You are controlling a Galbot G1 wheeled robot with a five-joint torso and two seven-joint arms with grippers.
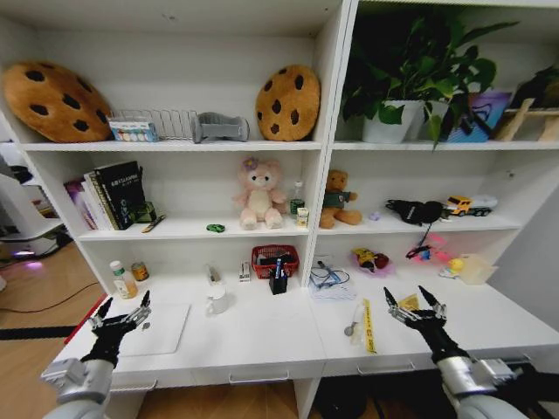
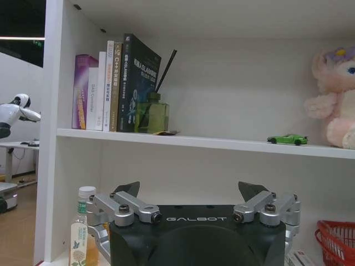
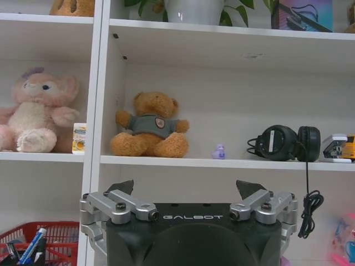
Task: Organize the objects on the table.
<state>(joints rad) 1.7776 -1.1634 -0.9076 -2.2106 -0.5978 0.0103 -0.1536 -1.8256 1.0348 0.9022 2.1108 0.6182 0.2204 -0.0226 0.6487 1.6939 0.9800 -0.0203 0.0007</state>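
From the head, both arms hover high over the long white desk [image 1: 262, 345], left gripper [image 1: 122, 307] and right gripper [image 1: 414, 301] spread wide, holding nothing (apparently pre-grasp). The left wrist shows the tiny green toy car [image 2: 287, 139] on the shelf; the right wrist shows splayed fingers. Next, choosing a target.

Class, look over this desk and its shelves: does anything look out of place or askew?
The headphones' cord dangles off the shelf edge down toward the table. A tiny green toy car sits alone on the middle shelf. Both end effectors, left and right, hover open over the table edge.
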